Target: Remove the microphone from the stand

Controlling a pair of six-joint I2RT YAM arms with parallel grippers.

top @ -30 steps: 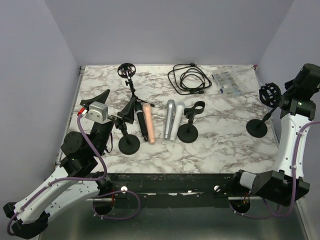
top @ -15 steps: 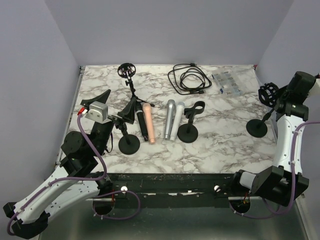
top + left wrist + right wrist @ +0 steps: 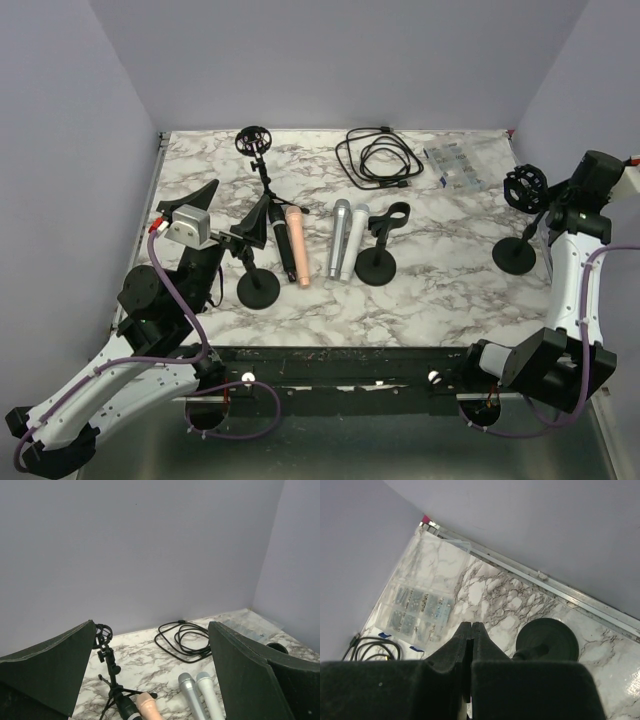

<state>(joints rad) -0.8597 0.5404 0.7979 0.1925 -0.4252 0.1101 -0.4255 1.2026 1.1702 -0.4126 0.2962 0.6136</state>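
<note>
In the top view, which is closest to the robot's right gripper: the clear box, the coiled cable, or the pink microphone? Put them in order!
From the right gripper:
1. clear box, far right.
2. coiled cable, far middle.
3. pink microphone, left of centre.

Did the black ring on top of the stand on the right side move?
Yes. The black ring mount has shifted left, toward the clear plastic box, while its stand's round black base stayed put.
</note>
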